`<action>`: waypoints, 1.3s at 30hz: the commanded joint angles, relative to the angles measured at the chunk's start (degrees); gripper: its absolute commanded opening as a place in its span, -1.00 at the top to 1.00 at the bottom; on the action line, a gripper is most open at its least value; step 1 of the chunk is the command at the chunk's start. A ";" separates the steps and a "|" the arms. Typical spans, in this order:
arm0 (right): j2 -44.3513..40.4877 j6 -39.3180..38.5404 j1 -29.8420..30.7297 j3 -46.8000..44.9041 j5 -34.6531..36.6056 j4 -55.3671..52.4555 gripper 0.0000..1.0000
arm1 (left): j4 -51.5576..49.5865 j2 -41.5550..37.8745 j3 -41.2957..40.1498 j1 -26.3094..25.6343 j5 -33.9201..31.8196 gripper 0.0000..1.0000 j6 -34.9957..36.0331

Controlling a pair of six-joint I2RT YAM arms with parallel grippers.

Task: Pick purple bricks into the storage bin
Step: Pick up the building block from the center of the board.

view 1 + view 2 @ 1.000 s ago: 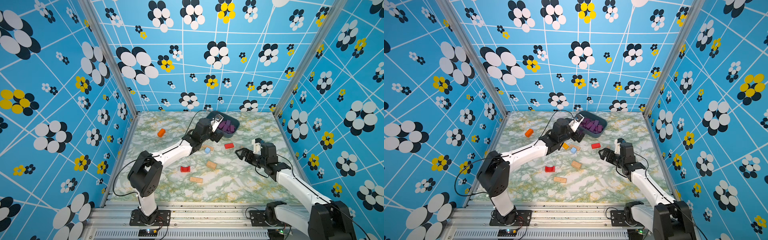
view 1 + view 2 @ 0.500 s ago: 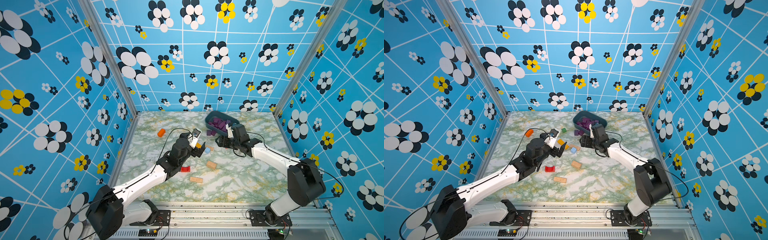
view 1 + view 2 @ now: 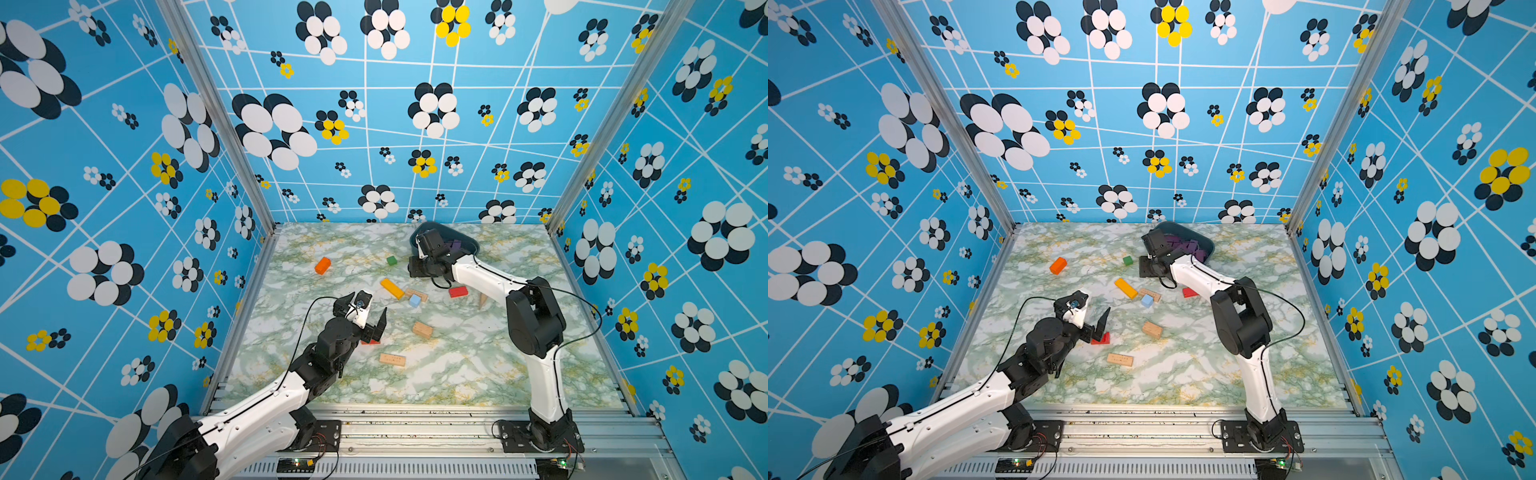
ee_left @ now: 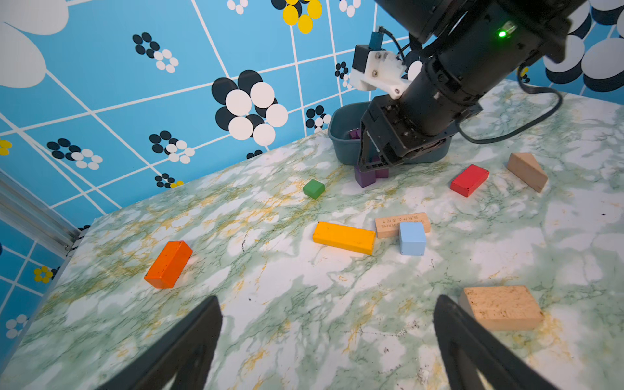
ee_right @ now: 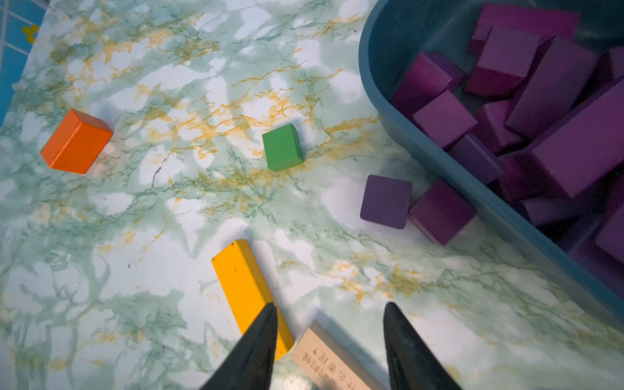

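Close to done, by the look of the layout. Heaped inside the shallow slate-blue plastic storage bin [image 5: 374, 74], at the far edge of the green-marbled tabletop [image 4: 304, 320]: a dense pile of matte dark-purple wooden bricks [image 5: 557, 84], cubes and short bars, too jumbled to count. Left outside: two purple pieces on the marble, a small purple cube [image 5: 386, 201] and, touching or all but touching it, a second purple block [image 5: 442, 211] just beside the bin's outer wall. No other purple visible on the table in both top views, though with some ground hidden under the arms. Not part of the job, and lying loose on the marble: an orange block [image 4: 168, 264], a green cube [image 4: 314, 188], a yellow bar [image 4: 343, 237], a pale blue cube [image 4: 412, 238], a red block [image 4: 469, 180] and several plain tan wooden pieces [image 4: 503, 307]. Right gripper [image 5: 329, 310] poised low near the two strays, jaws parted by a moderate gap with nothing between them in its own wrist view; from the left wrist view, tips close over the strays, contact impossible to tell. Left gripper [image 4: 327, 337] spread wide and empty, hovering over the near left part of the table, well apart from the bin. Remaining, in all likelihood: grasp each stray in turn, lift over the rim, drop in.
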 commanded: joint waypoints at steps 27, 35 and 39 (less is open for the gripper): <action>20.17 0.86 0.36 26.03 11.23 -15.88 0.04 | 6.58 3.11 -1.38 -0.16 1.40 -0.99 -3.40; 23.52 0.64 0.32 32.45 12.98 -18.90 0.00 | 6.41 4.51 -0.87 -0.18 1.79 -0.99 -3.41; 25.79 0.08 0.15 36.67 13.45 -21.55 -0.03 | 6.30 4.63 -0.80 -0.18 1.62 -0.99 -3.41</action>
